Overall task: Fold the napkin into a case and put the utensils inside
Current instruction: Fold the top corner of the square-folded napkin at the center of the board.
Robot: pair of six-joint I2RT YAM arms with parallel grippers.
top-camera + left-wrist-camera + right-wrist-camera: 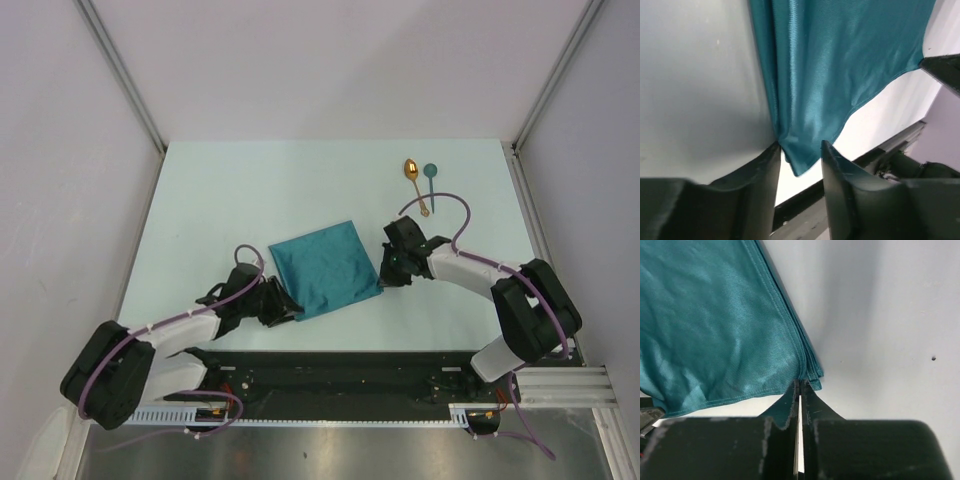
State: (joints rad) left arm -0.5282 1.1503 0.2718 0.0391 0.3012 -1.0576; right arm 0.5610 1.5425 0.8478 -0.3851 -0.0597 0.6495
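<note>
The teal napkin (325, 268) lies folded to a rough square in the middle of the table. My left gripper (285, 308) is at its near left corner. In the left wrist view the left gripper (799, 161) is open, and the napkin's corner (800, 155) hangs between the fingers, touching the left one. My right gripper (385, 281) is shut on the napkin's near right corner; the right wrist view shows the right gripper (800, 384) pinching the layered edge (807, 371). The gold spoon (413, 185) and the teal spoon (430, 182) lie side by side at the far right.
The pale table (220, 190) is enclosed by white walls with metal posts (125, 75). A black rail (340, 375) runs along the near edge between the arm bases. The purple cable of the right arm (450, 205) loops near the spoons' handles.
</note>
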